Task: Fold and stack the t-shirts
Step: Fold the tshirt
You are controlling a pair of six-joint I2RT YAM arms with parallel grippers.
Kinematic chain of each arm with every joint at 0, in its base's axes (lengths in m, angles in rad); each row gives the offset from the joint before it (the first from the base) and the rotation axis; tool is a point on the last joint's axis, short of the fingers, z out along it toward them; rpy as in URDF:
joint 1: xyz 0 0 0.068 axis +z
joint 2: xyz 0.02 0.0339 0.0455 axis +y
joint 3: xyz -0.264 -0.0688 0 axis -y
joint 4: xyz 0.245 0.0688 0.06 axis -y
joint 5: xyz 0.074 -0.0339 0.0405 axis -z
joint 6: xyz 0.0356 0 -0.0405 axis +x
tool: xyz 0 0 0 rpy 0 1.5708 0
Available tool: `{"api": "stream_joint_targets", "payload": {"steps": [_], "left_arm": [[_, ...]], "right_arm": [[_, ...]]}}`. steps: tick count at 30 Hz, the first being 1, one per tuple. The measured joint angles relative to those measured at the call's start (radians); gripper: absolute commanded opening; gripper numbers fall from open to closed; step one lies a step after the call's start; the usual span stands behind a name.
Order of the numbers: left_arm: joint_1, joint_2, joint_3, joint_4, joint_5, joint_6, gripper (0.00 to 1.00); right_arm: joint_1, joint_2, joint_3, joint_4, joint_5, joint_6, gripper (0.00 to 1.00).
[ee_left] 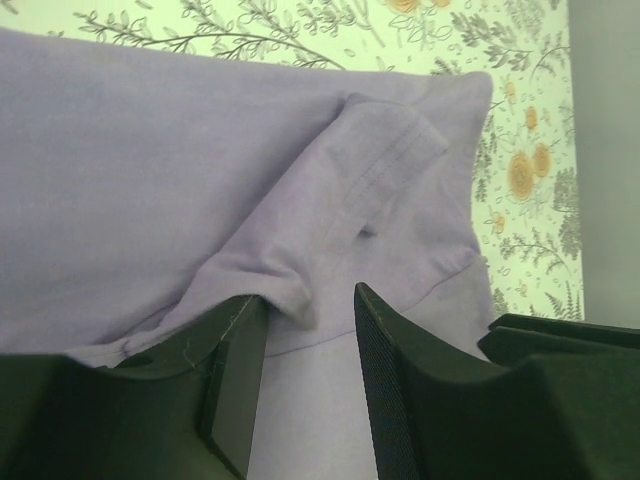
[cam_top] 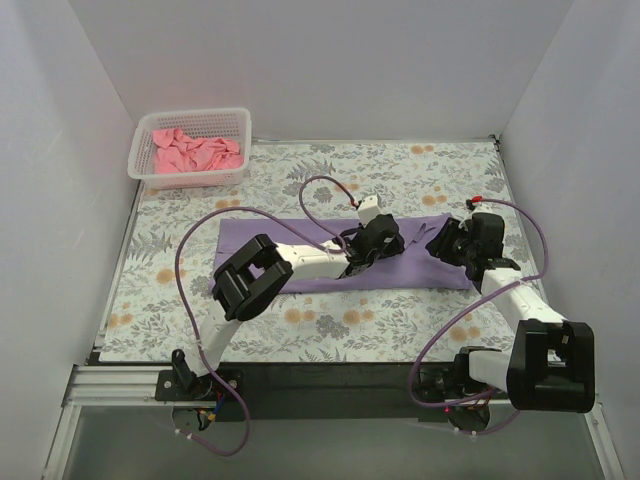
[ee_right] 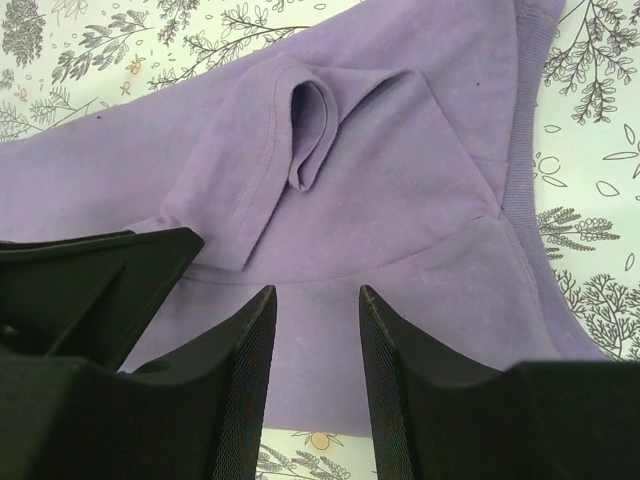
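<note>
Evidently a fold of the purple t-shirt (cam_top: 255, 232) is being prepared where it is spread in a long band across the counter (cam_top: 140, 300). The left pincer (ee_left: 310, 300) is held partly open, low over the cloth. A raised ridge of fabric lies against the inner face of one finger but is not yet clamped. The right pincer (ee_right: 317, 295) is likewise held half open with nothing gripped. Shirt fabric is spread beneath and ahead of it, and a puckered sleeve (ee_right: 225, 180) lies just beyond its tips. The pink t-shirt (cam_top: 195, 153) is crumpled in the basket (cam_top: 190, 113), well away from both pincers.

For a clean fold, each pincer should be lowered until the ridge sits fully between its fingers. Both layers should be caught along one matching line, and nothing from under the shirt should be pinched. The two grips are best closed and lifted together so the edge is carried over straight. The sleeve should be kept tucked inside, not dragged out.
</note>
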Motion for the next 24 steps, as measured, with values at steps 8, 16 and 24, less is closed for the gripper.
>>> {"api": "stream_joint_targets", "payload": {"steps": [8,16,24], "left_arm": [[-0.012,0.045,0.026,0.03,0.002,-0.004,0.37],[-0.021,0.072,0.028,0.036,-0.007,-0.021,0.26],[-0.021,0.056,0.002,0.029,-0.017,-0.016,0.0]], "right_arm": [[0.0,0.006,0.0,0.003,0.0,0.007,0.45],[0.0,0.021,0.0,0.005,0.0,0.007,0.45],[0.0,0.026,0.0,0.005,0.004,0.005,0.44]]}}
